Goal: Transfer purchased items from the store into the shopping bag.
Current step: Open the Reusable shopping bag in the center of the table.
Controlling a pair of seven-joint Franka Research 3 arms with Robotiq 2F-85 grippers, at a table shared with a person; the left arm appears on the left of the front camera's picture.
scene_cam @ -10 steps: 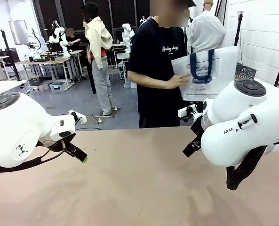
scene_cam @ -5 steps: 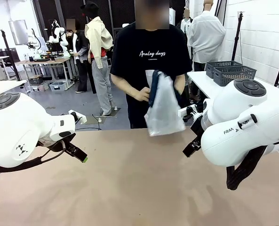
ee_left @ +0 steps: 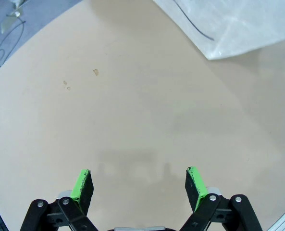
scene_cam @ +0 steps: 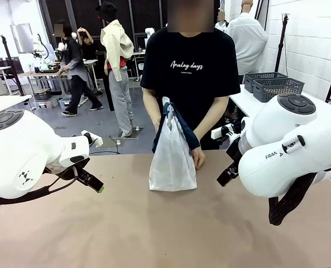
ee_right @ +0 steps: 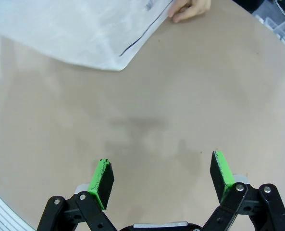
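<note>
My left claw [ee_left: 138,180] is hanging wide open with nothing between its green pads, and my right claw [ee_right: 161,175] is gaping just as wide, gripping nothing either. Both are hovering low over the brown table [scene_cam: 165,234], one at each side.

The shopping bag [scene_cam: 172,156] is standing upright on the table's far middle, between my two arms and well apart from both claws. Its navy handles [scene_cam: 179,120] are drooping down over the white plastic. In my left wrist view its corner [ee_left: 248,24] is lying at the top right; in my right wrist view it is spreading across the top left [ee_right: 80,29].

A person across the table is steadying it, one hand [scene_cam: 198,158] pressing at its lower edge on the side nearest my right claw, fingertips [ee_right: 192,8] touching the tabletop. Only bare tabletop is lying between each claw and the bag.

Farther off, two dark grey baskets [scene_cam: 274,84] are sitting on a white side table behind my right arm, and other people are moving about the room beyond.
</note>
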